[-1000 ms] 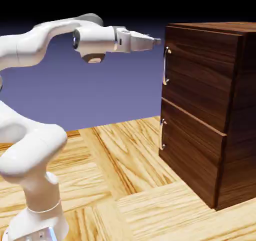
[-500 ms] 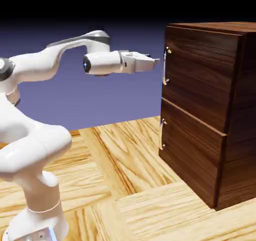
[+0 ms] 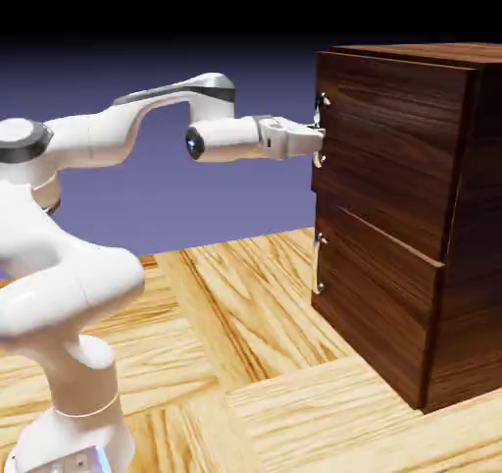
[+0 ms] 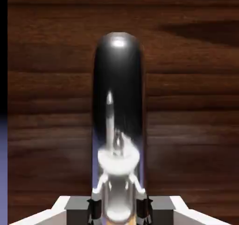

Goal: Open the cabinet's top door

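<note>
The pincer [image 3: 319,139] is clenched on the silver bar handle [image 4: 117,84] of the top door, with one grey fingertip on either side of it in the hand view. Behind the handle lies the top door [image 3: 392,137], dark wood-grain, slightly ajar at its handle side. Directly below it sits the lower door [image 3: 377,289] with its own vertical handle [image 3: 318,263]. The walnut-brown cabinet [image 3: 466,236] stands on the light wooden surface [image 3: 294,402], at the exterior view's right.

No txt, nos. or signs legible.
</note>
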